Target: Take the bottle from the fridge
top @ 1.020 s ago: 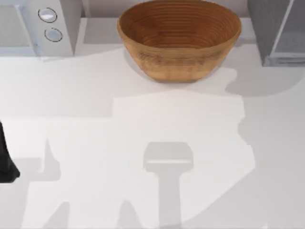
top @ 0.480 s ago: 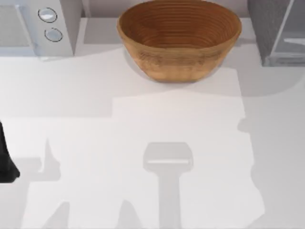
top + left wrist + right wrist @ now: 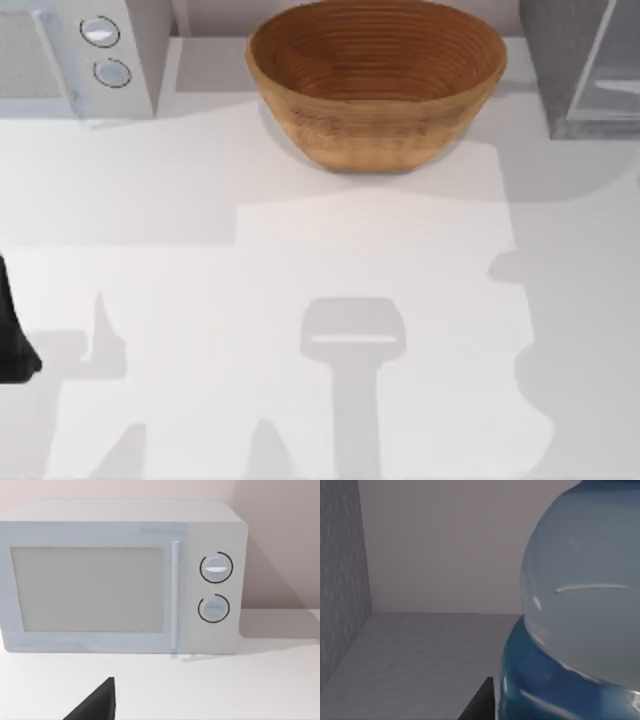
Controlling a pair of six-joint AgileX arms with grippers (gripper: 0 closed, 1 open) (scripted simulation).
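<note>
- Left arm (image 3: 12, 340) parked at the table's (image 3: 300, 250) left edge, facing the white microwave (image 3: 120, 577); finger state impossible to tell.
- Wooden bowl (image 3: 376, 80) unmoved at back centre.
- Shadow at right shifted since a second ago.
- Bottle (image 3: 580, 615) close before right wrist inside fridge (image 3: 580, 65); grasp unconfirmed, extraction pending.

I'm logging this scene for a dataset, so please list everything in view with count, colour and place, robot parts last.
Wooden bowl: one, brown, far middle of the table.
Microwave: one, white with two round knobs, far left corner of the table.
Fridge: one, grey with speckled side, far right corner, door open.
Bottle: one, pale blue above and deep blue below, close before the right wrist camera, inside the fridge.
Table: one, white.
Left arm: one, black, parked at the table's left edge.
Right gripper's finger: one, dark, beside the bottle.
</note>
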